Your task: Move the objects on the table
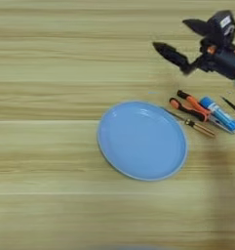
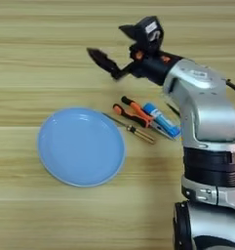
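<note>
With nothing yet held, the right gripper is poised, fingers spread and empty, beyond the blue tube, which lies among small tools right of the blue plate mid-table, so a descent onto one is likely called for.

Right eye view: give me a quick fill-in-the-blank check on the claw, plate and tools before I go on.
1. The plate is light ____ in colour.
2. The claw hangs over the table with its fingers ____ and nothing between them.
3. The blue tube lies to the ____ of the plate.
4. The orange-handled pliers lie ____ the plate and the tube.

Missing words: blue; open; right; between
</note>
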